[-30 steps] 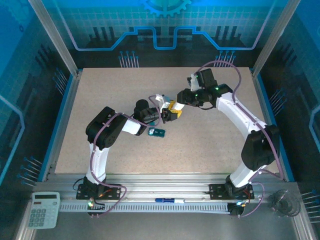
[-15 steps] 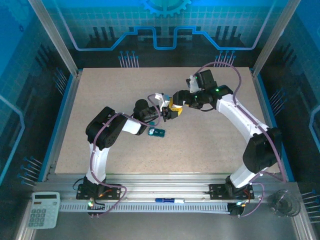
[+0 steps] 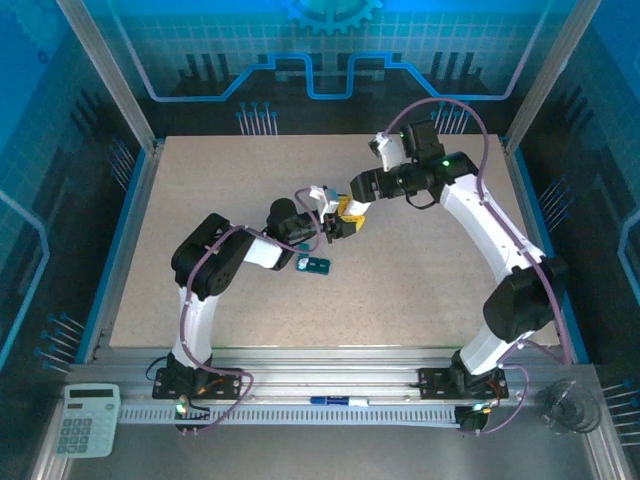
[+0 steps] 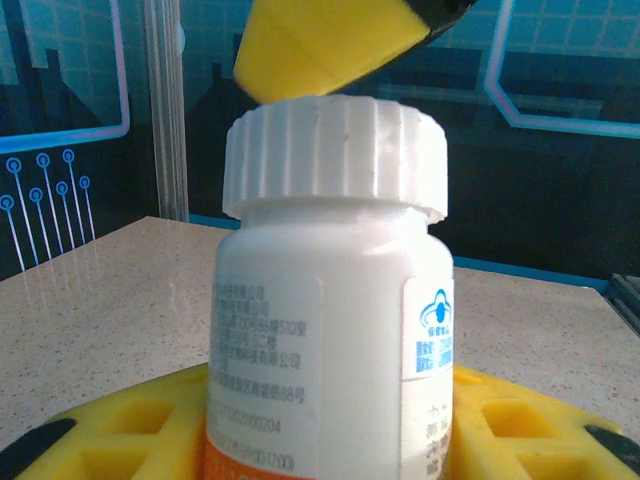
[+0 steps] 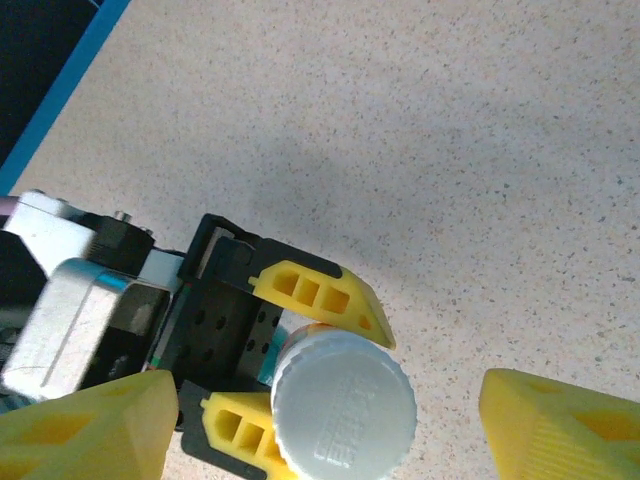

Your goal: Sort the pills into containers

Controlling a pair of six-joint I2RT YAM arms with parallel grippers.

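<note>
small teal-green plastic pill box (image 3: 316, 264) lies on the speckled table (image 3: 220, 200) near the left gripper (image 3: 335, 226), which pinches a white plastic pill bottle (image 4: 330, 300); the right gripper (image 5: 320, 435), jaws spread over the ribbed cap (image 5: 343, 402), should centre, close squarely, then twist.

Middle of the table (image 3: 430, 290) is cramped: left gripper (image 3: 333, 228) clamps a white bottle (image 4: 330, 330) upright, right gripper (image 5: 322, 425) hangs spread wide just over its cap, and the pill box (image 3: 315, 264) sits just beside. Far-left and near-right tabletop give plenty of room.
</note>
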